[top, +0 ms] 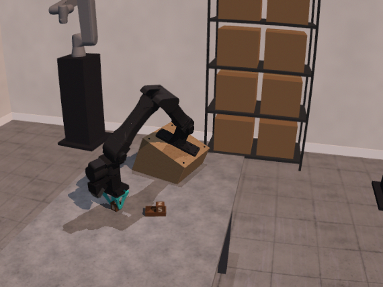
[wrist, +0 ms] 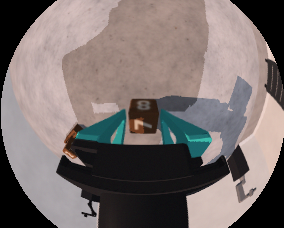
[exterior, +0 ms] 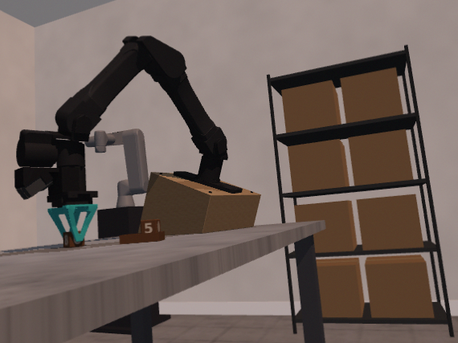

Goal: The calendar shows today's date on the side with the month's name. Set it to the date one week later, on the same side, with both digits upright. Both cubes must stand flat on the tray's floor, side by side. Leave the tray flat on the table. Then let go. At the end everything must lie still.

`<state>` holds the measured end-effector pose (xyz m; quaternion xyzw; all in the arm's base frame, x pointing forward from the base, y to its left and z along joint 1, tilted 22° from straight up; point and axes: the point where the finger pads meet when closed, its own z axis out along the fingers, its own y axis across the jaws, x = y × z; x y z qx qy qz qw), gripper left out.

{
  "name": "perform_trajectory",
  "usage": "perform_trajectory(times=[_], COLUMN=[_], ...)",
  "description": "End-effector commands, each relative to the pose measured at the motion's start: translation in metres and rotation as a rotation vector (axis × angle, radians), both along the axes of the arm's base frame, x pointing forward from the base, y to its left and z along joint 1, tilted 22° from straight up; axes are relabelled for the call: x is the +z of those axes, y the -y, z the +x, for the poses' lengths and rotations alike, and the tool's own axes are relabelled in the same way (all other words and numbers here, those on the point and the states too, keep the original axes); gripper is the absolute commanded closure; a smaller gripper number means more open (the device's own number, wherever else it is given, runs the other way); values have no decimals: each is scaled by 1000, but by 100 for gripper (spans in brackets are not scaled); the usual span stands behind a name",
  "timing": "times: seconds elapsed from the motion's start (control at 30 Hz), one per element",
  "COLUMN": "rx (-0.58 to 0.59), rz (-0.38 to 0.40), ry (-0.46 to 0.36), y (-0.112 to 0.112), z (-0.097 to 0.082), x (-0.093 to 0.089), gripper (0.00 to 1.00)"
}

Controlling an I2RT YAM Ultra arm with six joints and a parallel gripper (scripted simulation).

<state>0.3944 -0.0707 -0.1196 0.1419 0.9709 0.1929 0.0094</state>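
A small brown digit cube (top: 114, 207) (exterior: 73, 240) (wrist: 143, 117) stands on the table top, well left of the tray. In the wrist view its top face reads 7. My gripper (top: 115, 206) (exterior: 73, 238) (wrist: 145, 128) points straight down around this cube. Its teal fingers are spread, with small gaps on both sides of the cube. The brown tray (top: 150, 212) (exterior: 134, 238) lies flat on the table. The other cube (top: 160, 209) (exterior: 149, 227) stands in the tray's right part, showing 5 on its front and 2 on top. The tray's left place holds no cube.
The arm's slanted wooden base block (top: 168, 162) (exterior: 201, 210) stands behind the tray. A black shelf rack (top: 262, 71) with cardboard boxes is to the right, off the table. A grey robot on a black pedestal (top: 80, 98) stands behind. The table's right edge (top: 232, 216) is near the tray.
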Motion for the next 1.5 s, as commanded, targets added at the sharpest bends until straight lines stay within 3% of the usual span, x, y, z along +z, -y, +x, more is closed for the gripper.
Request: perform_trajectory(times=[0.0,0.37,0.87,1.23,1.27,1.47], rx=[-4,-4,-4,-4,-4,-4], rz=[-6,-6,-6,-7,-7,-7], ry=[18,18,18,18,18,18], y=[3,5,31,36,36,36], z=[4,4,-2,-4,-4,-4], x=[4,8,74,87,87,87], gripper=[53,53,53,53,0,0])
